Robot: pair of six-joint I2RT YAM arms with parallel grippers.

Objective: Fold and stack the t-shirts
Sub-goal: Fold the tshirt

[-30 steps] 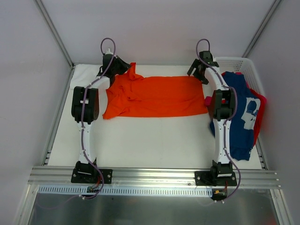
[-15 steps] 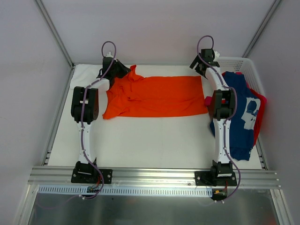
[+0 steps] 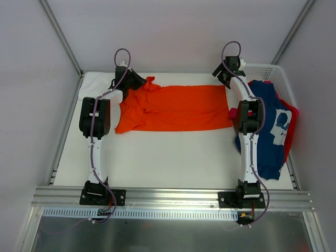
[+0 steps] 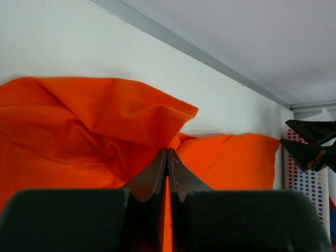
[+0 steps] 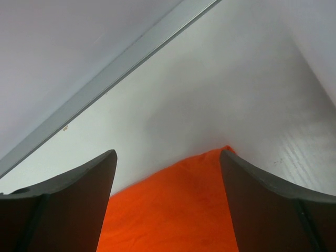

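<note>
A bright orange t-shirt (image 3: 176, 107) lies spread across the back of the table, bunched at its back left. My left gripper (image 3: 137, 81) is shut on that bunched cloth; in the left wrist view the gripper (image 4: 168, 153) has orange fabric (image 4: 79, 121) pinched between its closed fingers. My right gripper (image 3: 223, 77) hovers open over the shirt's back right corner (image 5: 178, 210), which shows between the spread fingers (image 5: 89, 178). A navy t-shirt (image 3: 268, 136) with white print and a pink-red t-shirt (image 3: 293, 113) hang over the basket at the right.
A white lattice basket (image 3: 270, 71) stands at the table's back right, and it also shows in the left wrist view as a basket (image 4: 307, 181) behind the right gripper (image 4: 310, 144). A metal frame rail (image 5: 131, 55) runs along the back edge. The walls stand close on both sides.
My right gripper has shifted toward the back wall, over the shirt's back right corner. My left gripper has moved slightly down with the bunched orange cloth still in it.
</note>
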